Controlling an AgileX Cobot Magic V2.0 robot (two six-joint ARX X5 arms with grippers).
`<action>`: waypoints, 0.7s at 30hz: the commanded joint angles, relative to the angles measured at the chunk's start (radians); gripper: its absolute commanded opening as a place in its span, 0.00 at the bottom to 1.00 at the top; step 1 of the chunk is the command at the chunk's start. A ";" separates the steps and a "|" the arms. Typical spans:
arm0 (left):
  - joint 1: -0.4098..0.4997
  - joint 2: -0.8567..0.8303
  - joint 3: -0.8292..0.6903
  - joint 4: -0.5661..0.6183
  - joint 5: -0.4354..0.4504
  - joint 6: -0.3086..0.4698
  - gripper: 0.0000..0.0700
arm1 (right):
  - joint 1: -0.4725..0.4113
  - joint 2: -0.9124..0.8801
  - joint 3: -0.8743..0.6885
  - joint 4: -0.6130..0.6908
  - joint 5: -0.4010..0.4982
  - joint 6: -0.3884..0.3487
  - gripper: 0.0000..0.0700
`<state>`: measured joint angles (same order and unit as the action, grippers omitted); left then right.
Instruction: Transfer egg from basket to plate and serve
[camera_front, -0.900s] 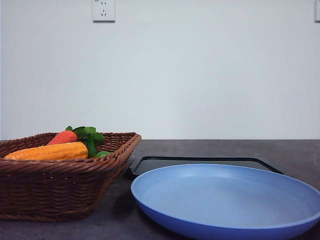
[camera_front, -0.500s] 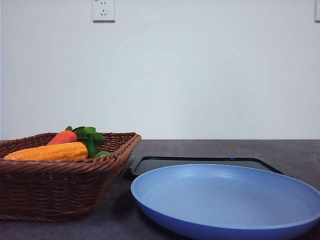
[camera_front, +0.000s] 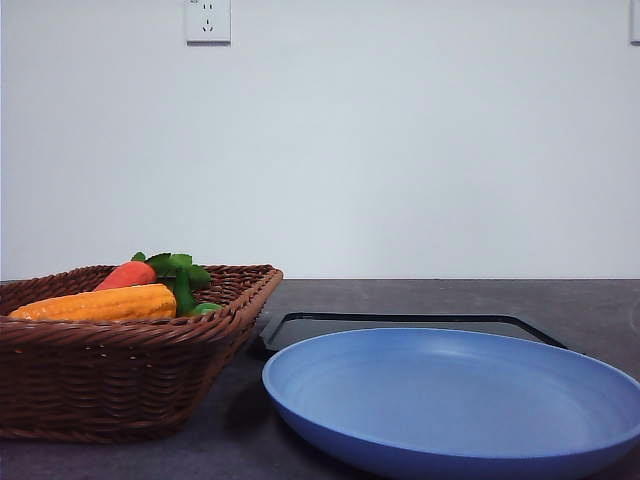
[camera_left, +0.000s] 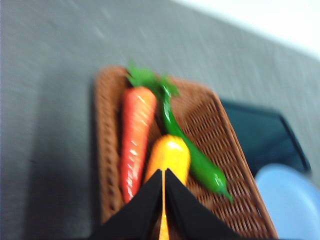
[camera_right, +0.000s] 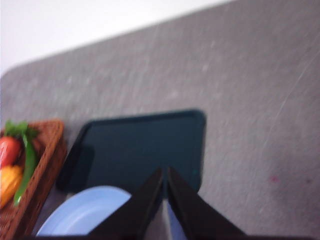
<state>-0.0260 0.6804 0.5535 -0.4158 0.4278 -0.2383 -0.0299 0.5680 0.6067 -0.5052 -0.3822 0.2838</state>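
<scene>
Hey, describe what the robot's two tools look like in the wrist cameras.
The left tool shows two plain black fingers, flat-sided wedges tapering to narrow tips. The right tool looks the same: matte black, pointed fingers. No cables, markings or labels can be made out; both pictures are slightly blurred.

Looks like a lab or test bench, staged rather than lived-in. Bare white wall (camera_front: 400, 150) with one power socket (camera_front: 207, 20) mounted high. Dark grey speckled tabletop (camera_right: 240, 75), no clutter. Props laid out neatly: wicker basket (camera_front: 120, 385) of glossy, plastic-looking vegetables (carrot (camera_left: 134, 135), corn cob (camera_front: 100, 303)), light-blue plate (camera_front: 450, 400), black tray (camera_right: 145, 147).
</scene>
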 joint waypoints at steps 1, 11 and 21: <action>-0.013 0.055 0.052 -0.039 0.030 0.098 0.00 | 0.000 0.046 0.038 -0.029 -0.021 -0.046 0.00; -0.143 0.270 0.207 -0.222 0.093 0.212 0.01 | 0.013 0.294 0.099 -0.302 -0.101 -0.117 0.02; -0.220 0.306 0.207 -0.180 0.092 0.199 0.49 | 0.169 0.439 -0.012 -0.191 -0.100 -0.040 0.33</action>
<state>-0.2413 0.9771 0.7433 -0.6055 0.5167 -0.0430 0.1280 0.9923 0.5991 -0.7185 -0.4789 0.2112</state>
